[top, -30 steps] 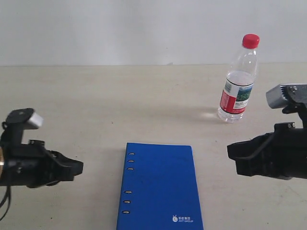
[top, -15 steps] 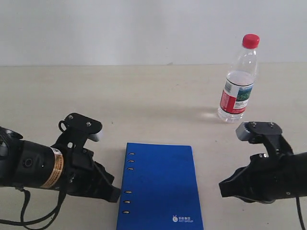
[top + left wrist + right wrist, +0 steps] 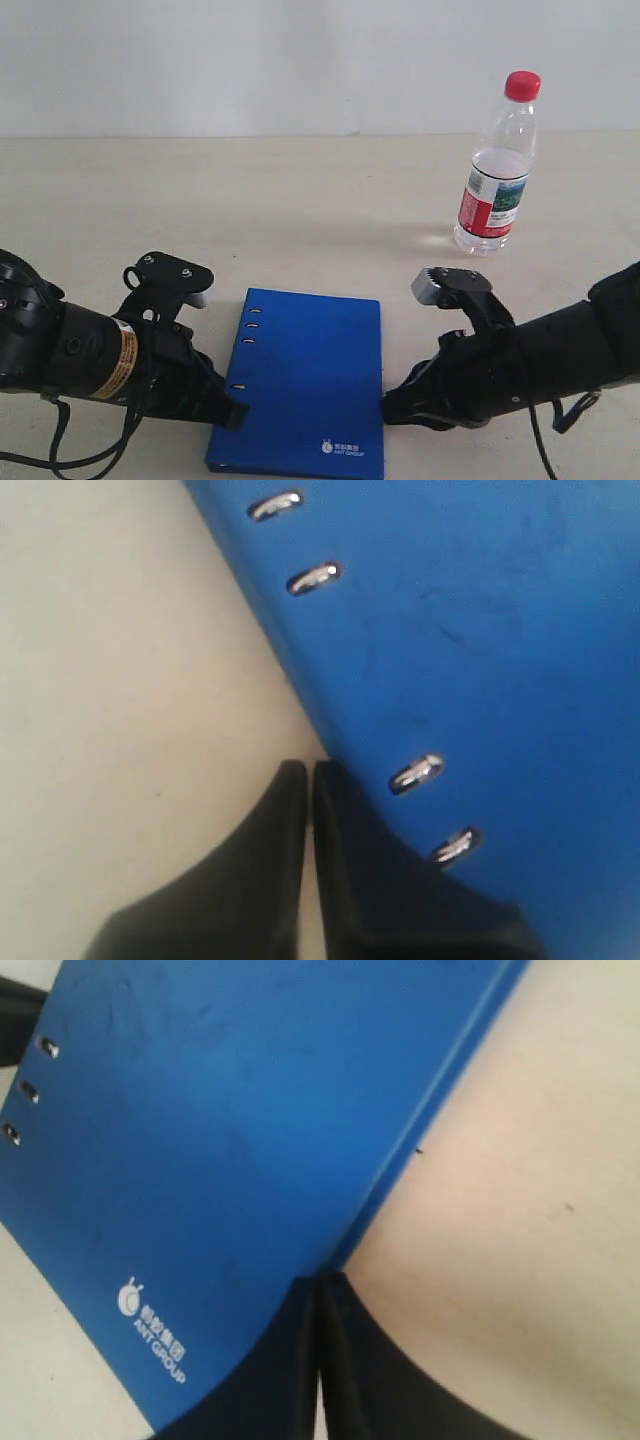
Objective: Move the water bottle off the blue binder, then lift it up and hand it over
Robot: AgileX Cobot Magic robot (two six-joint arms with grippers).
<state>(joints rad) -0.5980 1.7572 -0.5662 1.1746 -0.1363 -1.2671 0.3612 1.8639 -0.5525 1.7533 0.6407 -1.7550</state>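
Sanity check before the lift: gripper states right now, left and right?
Left gripper: closed, fingers together, empty, tips at the blue binder spine edge.
Right gripper: closed, empty, tips at the binder's opposite edge.

Both arms are matte black. The left arm [image 3: 60, 350] wears an orange-and-white band [image 3: 124, 358] (print too small to read) and trails thin black cables [image 3: 52, 435]. The right arm [image 3: 560, 345] has a bracket with a grey cap [image 3: 430, 284]. The fingers [image 3: 250, 880] are dark tapered wedges.
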